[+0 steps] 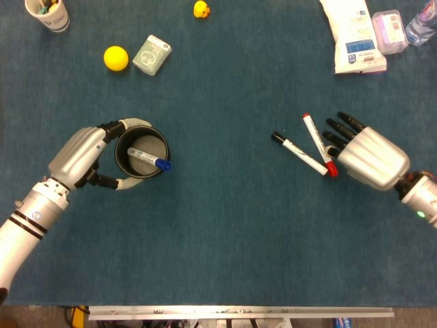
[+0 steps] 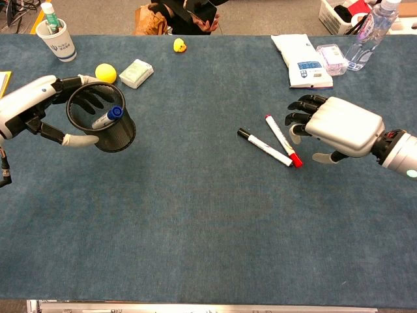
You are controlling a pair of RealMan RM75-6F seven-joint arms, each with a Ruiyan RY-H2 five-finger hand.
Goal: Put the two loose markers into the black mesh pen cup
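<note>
My left hand [image 1: 80, 156] [image 2: 38, 104] grips the black mesh pen cup [image 1: 140, 156] [image 2: 101, 120] at the table's left. A blue-capped marker [image 1: 148, 158] [image 2: 107, 117] leans inside the cup. Two loose markers lie on the blue cloth right of centre, joined in a V: one with a black cap [image 1: 299, 153] [image 2: 263, 147], one with a red cap [image 1: 319, 145] [image 2: 283, 141]. My right hand [image 1: 363, 153] [image 2: 337, 126] is open, palm down, its fingertips [image 1: 332, 140] just over the red marker's right side. Nothing is in it.
At the back left are a yellow ball [image 1: 116, 58] [image 2: 105, 72], a small green box [image 1: 151, 55] [image 2: 135, 72], a paper cup [image 1: 48, 13] [image 2: 56, 38] and a yellow duck [image 1: 201, 9] [image 2: 178, 45]. A white packet [image 1: 355, 37] [image 2: 300, 52], a pink box [image 1: 389, 30] and a bottle [image 2: 367, 29] are back right.
</note>
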